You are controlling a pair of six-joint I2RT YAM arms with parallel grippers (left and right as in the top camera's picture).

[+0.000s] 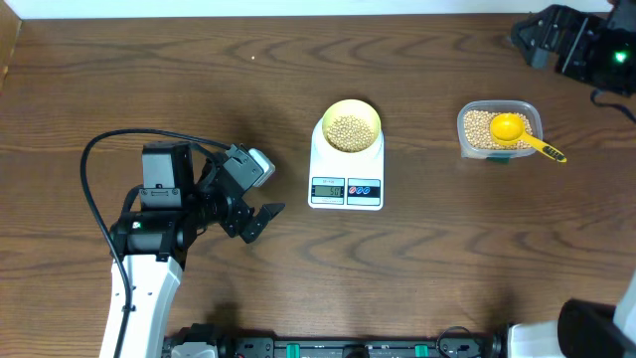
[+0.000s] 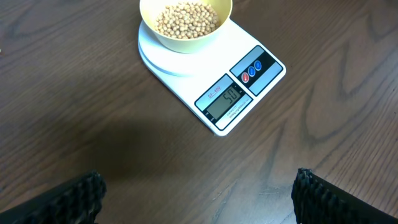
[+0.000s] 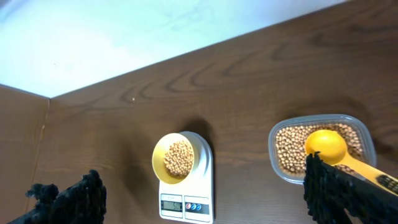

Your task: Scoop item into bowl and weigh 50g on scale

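The pale yellow bowl [image 1: 350, 125] sits on the white scale [image 1: 346, 189] at the table's middle, holding tan beans [image 1: 349, 130]. The display reads about 50 in the left wrist view [image 2: 225, 99]. More beans fill a clear tub [image 1: 475, 147] at the right, with a bright yellow scoop [image 1: 509, 128] lying in it. My left gripper [image 1: 260, 221] is open and empty, left of the scale and well above the table. My right gripper [image 1: 532, 42] is at the far right back corner, raised; its fingers are spread wide in the right wrist view [image 3: 199, 199] and hold nothing.
The scoop's handle [image 1: 545, 150] sticks out over the tub's right rim. A black cable [image 1: 94, 149] loops from the left arm. The table's back edge meets a white wall [image 3: 124, 31]. Bare wood lies between the scale and the tub.
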